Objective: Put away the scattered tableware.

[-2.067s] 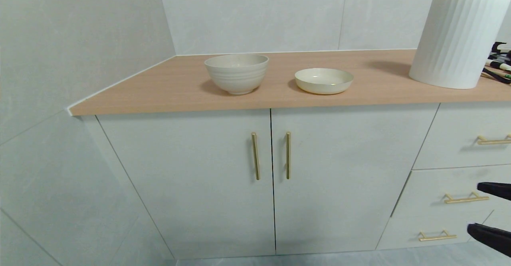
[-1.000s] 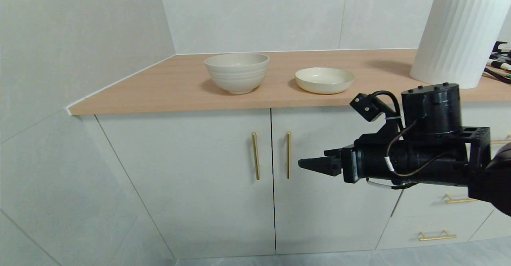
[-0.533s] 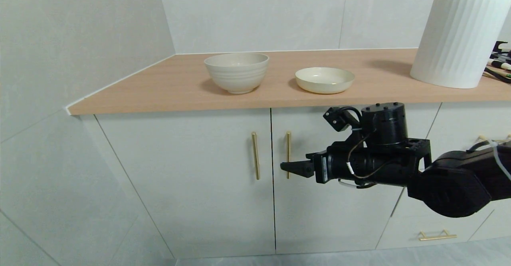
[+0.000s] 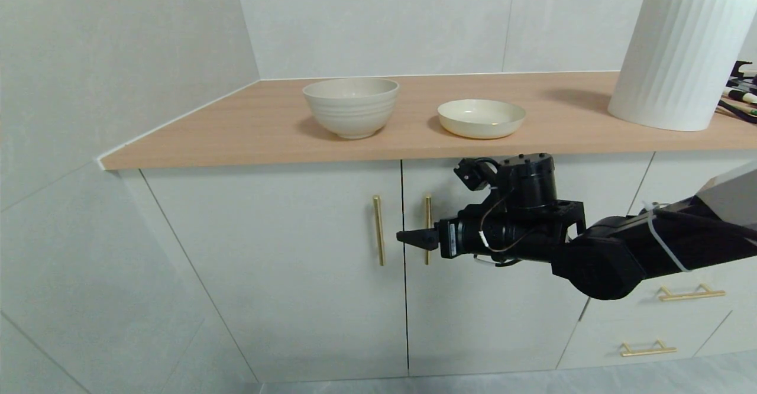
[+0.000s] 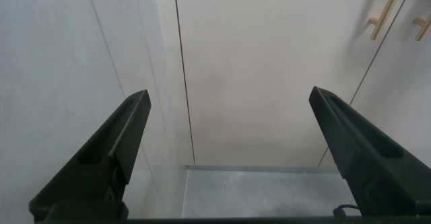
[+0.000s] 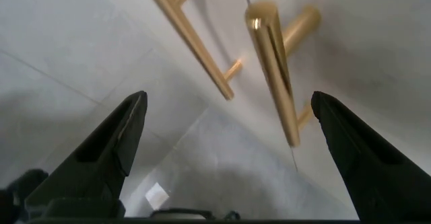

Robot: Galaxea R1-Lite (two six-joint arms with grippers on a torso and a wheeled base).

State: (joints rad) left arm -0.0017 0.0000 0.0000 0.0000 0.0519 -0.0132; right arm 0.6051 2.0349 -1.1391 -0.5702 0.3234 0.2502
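Bench [image 4: 248, 136]: one bowl [image 4: 350, 107], one dish [image 4: 481, 118], one canister [image 4: 680, 57]. Two closed doors [image 4: 284, 275] with two handles [image 4: 378, 230] below. Right tool [image 4: 411, 238], spread, apparently straddles the right handle [image 4: 427, 216], ungripped; left tool [image 5: 229, 103] spread, empty

Kitchen: wood countertop [image 4: 248, 133] w/ bowl [image 4: 350, 107] + dish [image 4: 481, 118], tiled walls [image 4: 378, 21], white cabinets [image 4: 284, 275] (gold bar handles [image 4: 378, 231]).

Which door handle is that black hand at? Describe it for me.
Under the wooden counter, two cupboard doors meet at a seam flanked by upright gold bars. It is the right door's bar, with the right hand at it; its twin sits left of the seam.
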